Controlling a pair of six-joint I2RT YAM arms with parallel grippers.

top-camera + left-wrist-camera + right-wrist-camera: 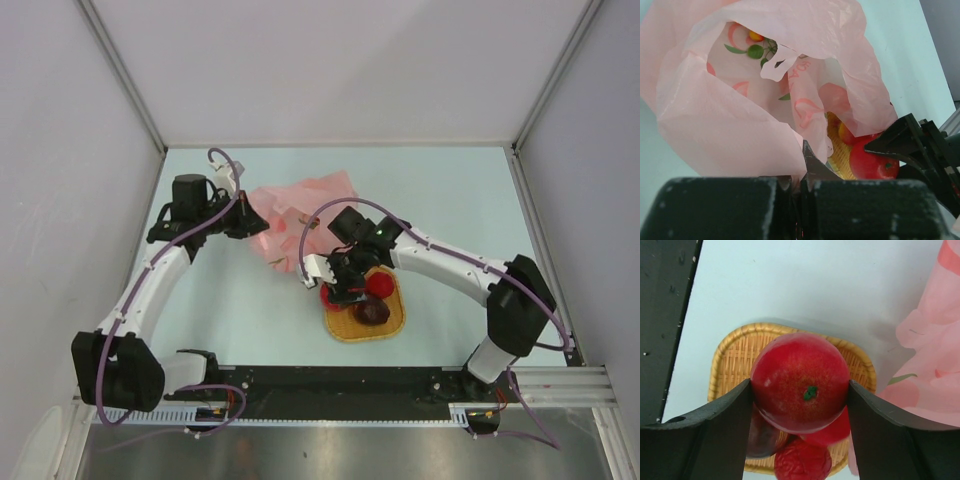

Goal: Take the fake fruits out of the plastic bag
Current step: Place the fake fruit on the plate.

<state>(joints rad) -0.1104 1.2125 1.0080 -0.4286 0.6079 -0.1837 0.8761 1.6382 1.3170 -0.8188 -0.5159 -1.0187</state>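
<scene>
The pink plastic bag (300, 212) lies crumpled behind the woven tray (392, 322). My left gripper (244, 216) is shut on the bag's edge, as the left wrist view shows (800, 175), with the bag (740, 100) billowing in front. My right gripper (338, 288) is shut on a round red fruit (800, 375) and holds it just above the tray (730, 360). Under it on the tray lie a dark purple fruit (760, 440), a second red fruit (837, 430) and a wrinkled red one (802, 462). An orange fruit (845, 133) shows by the bag's mouth. The green fruit is hidden.
The tray sits at the near middle of the light blue table (450, 190), right of the bag. White walls enclose the table on three sides. A black rail (340, 380) runs along the near edge.
</scene>
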